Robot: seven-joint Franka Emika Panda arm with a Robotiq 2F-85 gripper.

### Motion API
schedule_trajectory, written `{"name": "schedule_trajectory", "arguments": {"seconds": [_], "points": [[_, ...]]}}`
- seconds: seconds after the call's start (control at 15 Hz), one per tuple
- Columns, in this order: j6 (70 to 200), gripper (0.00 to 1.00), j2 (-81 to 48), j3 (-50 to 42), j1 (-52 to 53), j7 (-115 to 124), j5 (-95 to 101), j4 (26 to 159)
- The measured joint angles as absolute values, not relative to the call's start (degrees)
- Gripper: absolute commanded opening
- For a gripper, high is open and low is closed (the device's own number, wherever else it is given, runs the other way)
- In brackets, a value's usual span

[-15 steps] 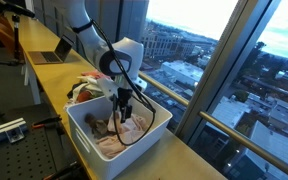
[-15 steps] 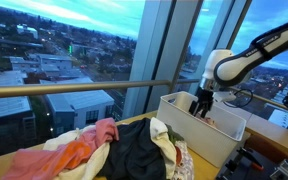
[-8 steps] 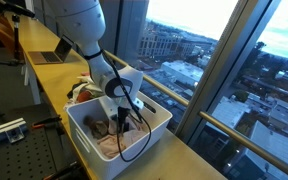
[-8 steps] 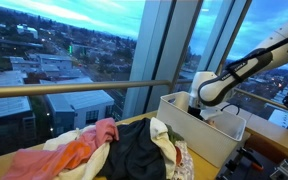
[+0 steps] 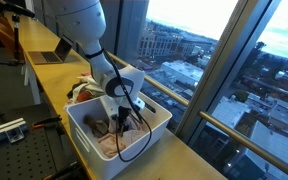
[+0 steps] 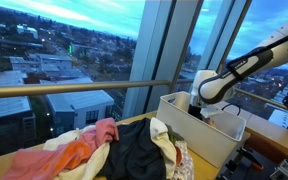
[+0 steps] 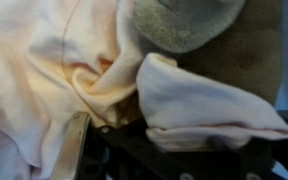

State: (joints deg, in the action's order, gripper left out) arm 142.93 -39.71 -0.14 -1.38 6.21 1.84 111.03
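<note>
1 gripper sits down inside 1 white bin, over 3 cloths: cream cloth at 9 o'clock, pink cloth at 3, grey cloth at 12. Its jaws are apart; whether they are moving cannot be told.

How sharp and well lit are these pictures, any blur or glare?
Wrist view: very close and soft, cream cloth fills the frame, pincer a dark blur below. Both exterior views: bright windows backlight the scene; the white bin is dim but readable.
</note>
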Motion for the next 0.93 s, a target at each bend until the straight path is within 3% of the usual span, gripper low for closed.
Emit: {"name": "schedule_trajectory", "arguments": {"seconds": [0.07, 0.2, 0.93], "points": [[143.0, 0.07, -38.7, -0.1, -1.5, 6.2, 1.0, 111.9], [143.0, 0.00, -35.9, -0.1, -2.0, 6.1, -0.9, 114.1], [140.5, 0.00, -7.0, -1.0, -3.1, 6.2, -2.8, 123.2]]}}
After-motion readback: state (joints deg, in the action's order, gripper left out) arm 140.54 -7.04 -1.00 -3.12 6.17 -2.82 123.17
